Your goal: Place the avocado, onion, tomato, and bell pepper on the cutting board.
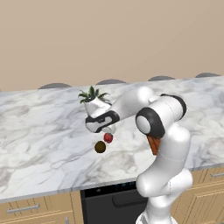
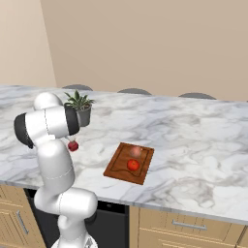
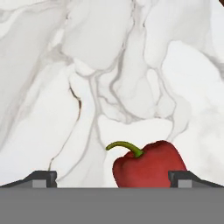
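Lower centre of the hand view: bell pepper, crimson, lumpy, curved green stem arching toward frame left, lying on the marble tabletop between the two dark fingertips. Tool spread apart, straddling the pepper off-centre, the piece close to the right-hand tip and not clamped. Judged light, firm-skinned, waxy and liable to slip or roll; hollow, so moderate squeeze only; best taken across the broad lobed body, not by the stem. Left base view, centre: same bell pepper just below the tool, avocado just beside it, lower left, dark and roundish. Right base view, centre right: cutting board, reddish-brown, grooved, carrying onion and tomato, well apart from the pepper. Two of four placed; pepper and avocado outstanding by this reckoning. Surface: white-grey veined marble, smooth, flat. Potted plant behind the arm. Room: plain beige wall, wood cabinet fronts, dark appliance below the tabletop edge.
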Robot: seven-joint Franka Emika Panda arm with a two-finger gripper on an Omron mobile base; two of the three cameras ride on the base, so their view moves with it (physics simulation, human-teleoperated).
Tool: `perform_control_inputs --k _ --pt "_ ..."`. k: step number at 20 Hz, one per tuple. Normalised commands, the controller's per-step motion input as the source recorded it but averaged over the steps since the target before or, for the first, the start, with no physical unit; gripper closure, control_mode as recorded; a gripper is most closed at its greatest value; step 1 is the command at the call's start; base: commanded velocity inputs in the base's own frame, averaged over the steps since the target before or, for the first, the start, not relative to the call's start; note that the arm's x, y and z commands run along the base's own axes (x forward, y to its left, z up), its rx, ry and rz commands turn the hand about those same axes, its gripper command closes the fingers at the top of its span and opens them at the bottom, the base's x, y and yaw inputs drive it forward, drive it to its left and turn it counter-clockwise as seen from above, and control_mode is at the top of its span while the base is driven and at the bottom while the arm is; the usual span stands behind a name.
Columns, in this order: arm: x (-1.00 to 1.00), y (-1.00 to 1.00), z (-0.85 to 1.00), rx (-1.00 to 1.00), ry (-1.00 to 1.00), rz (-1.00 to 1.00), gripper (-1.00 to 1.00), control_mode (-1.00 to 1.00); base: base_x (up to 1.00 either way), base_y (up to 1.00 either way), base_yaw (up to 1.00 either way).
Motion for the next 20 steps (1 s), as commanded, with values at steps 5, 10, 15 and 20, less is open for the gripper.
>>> perform_control_inputs --k 5,10,15,20 --pt "0.0 -0.22 -0.23 -0.09 0.02 0.0 -1.0 -1.0 0.0 0.0 0.0" --pt "-0.12 -0.31 0.0 -0.02 0.04 0.0 -1.0 -1.0 0.0 0.0 0.0" --pt "-0.14 -0.2 0.08 0.0 0.02 0.0 -1.0 -1.0 0.0 0.0 0.0" --pt "-0.19 -0.01 0.0 0.01 -0.03 0.01 -1.0 -1.0 0.0 0.0 0.0"
